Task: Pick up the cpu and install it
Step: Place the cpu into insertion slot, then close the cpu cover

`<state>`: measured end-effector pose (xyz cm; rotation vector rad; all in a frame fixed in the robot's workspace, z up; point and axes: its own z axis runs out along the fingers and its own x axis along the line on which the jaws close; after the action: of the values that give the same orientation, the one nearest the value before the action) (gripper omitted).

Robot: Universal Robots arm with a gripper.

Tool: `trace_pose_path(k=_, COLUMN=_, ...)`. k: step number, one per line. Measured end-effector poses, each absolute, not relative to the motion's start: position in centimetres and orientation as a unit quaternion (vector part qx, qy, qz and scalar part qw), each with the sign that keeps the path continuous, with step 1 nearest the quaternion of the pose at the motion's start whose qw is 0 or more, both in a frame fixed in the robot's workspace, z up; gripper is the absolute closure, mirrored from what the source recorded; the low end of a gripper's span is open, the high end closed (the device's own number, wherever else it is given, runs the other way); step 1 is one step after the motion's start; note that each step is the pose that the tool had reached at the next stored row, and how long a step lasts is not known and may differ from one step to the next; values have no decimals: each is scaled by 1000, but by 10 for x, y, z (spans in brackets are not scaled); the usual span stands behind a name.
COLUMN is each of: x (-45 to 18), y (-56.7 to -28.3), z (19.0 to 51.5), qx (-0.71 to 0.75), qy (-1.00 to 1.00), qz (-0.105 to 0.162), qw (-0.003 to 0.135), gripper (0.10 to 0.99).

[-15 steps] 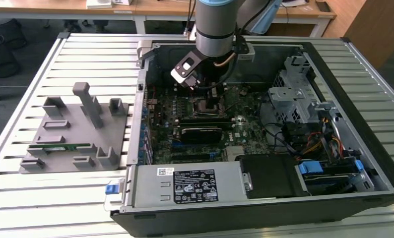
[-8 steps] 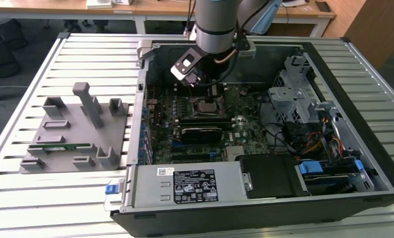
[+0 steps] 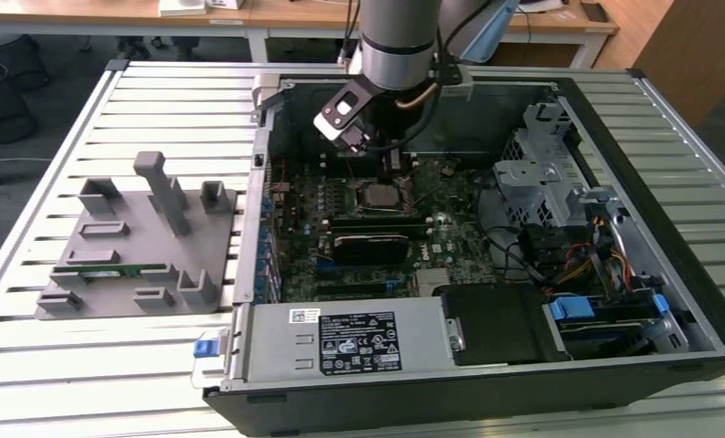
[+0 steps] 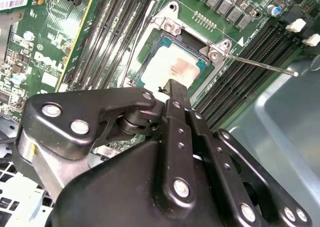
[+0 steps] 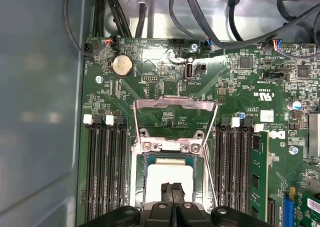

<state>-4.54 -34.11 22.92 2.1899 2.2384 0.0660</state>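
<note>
The cpu (image 4: 167, 67) (image 5: 167, 176) lies flat in the motherboard socket, silvery-white top up, with a tan smear near its middle. The socket's metal load plate (image 5: 174, 107) stands swung open beyond it, and the thin lever (image 4: 260, 64) sticks out to one side. My gripper (image 4: 176, 84) (image 5: 172, 186) hangs just over the chip's near edge, its two black fingers pressed together with no gap and nothing held between them. Whether the tips touch the chip I cannot tell. In the exterior view the gripper (image 3: 394, 162) reaches down into the open computer case (image 3: 655, 301), at the far side of the socket (image 3: 375, 196).
Memory slots (image 5: 102, 172) flank the socket, and a green memory stick (image 5: 257, 172) sits in one. A black block (image 3: 369, 245) lies on the board nearer the front. A grey parts fixture (image 3: 143, 246) on the slatted table holds another green stick (image 3: 119, 270). Cables and drive cages fill the exterior view's right.
</note>
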Motion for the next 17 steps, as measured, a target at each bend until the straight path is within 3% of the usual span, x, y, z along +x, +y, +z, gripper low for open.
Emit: trace_pose_path(k=17, x=-45, y=-341, z=252, qx=699, qy=715, qz=21, qw=5, gripper=980)
